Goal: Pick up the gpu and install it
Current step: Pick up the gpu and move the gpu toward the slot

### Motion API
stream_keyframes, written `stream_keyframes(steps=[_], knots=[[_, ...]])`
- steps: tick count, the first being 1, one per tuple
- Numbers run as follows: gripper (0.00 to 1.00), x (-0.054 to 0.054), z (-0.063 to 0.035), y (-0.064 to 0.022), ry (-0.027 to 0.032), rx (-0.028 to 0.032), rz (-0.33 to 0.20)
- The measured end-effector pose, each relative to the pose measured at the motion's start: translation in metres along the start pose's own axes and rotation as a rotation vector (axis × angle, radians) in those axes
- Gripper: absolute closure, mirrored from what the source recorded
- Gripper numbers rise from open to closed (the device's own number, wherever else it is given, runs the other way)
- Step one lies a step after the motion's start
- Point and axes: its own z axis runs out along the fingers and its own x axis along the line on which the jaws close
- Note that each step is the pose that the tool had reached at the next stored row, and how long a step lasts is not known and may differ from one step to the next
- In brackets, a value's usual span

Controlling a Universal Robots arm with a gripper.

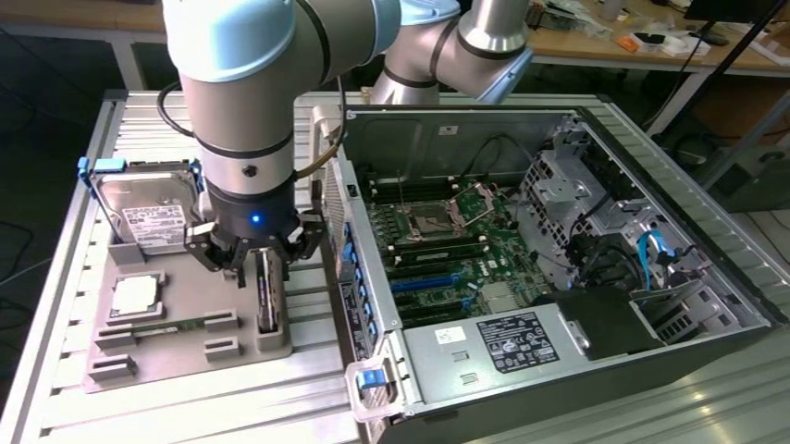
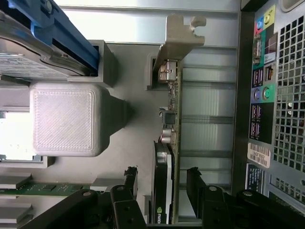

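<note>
The gpu stands edge-on in a slot of the grey fixture, at 9 o'clock from the computer case, so both faces are reachable. The gripper straddles it, released, with both fingers clear of the card.

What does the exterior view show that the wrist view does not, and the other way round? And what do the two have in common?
The exterior view gives the inside of the open computer case: the motherboard with its blue slots, and the arm above. The wrist view gives the silver bracket at the end of the gpu and the case's rear ports. Both share the gpu standing on edge in the grey holder, with the open gripper straddling it, a gap at each finger.
</note>
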Motion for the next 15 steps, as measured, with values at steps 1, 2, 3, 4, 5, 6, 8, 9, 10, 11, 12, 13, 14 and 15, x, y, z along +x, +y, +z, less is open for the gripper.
stream_keyframes(steps=[1, 2, 3, 4, 5, 6, 8, 9, 10, 11, 12, 13, 14, 15], knots=[[0.46, 0.0, -0.0002, 0.0006, 0.0001, 0.0022, 0.0], [0.46, -0.0001, -0.0006, 0.0013, 0.0003, 0.0043, 0.0], [0.46, -0.0001, -0.0014, 0.002, 0.0002, 0.0062, 0.0], [0.46, -0.0001, -0.0025, 0.0025, 0.0005, 0.0074, 0.0], [0.46, -0.0002, -0.0026, 0.0025, 0.0004, 0.0075, 0.0], [0.46, -0.0002, -0.0026, 0.0025, 0.0002, 0.0077, 0.0], [0.46, -0.0001, -0.0027, 0.0026, 0.0003, 0.0081, 0.0], [0.46, 0.0, -0.0028, 0.0026, 0.0003, 0.0082, 0.0], [0.46, 0.0002, -0.0028, 0.0027, 0.0004, 0.0082, 0.0], [0.46, 0.0003, -0.0028, 0.0027, 0.0004, 0.0082, 0.0], [0.46, 0.0003, -0.0028, 0.0026, 0.0004, 0.0082, 0.0], [0.46, 0.0003, -0.0028, 0.0026, 0.0003, 0.0082, 0.0], [0.46, 0.0003, -0.0028, 0.0026, 0.0003, 0.0082, 0.0], [0.46, 0.0004, -0.0028, 0.0026, 0.0003, 0.0081, 0.0]])
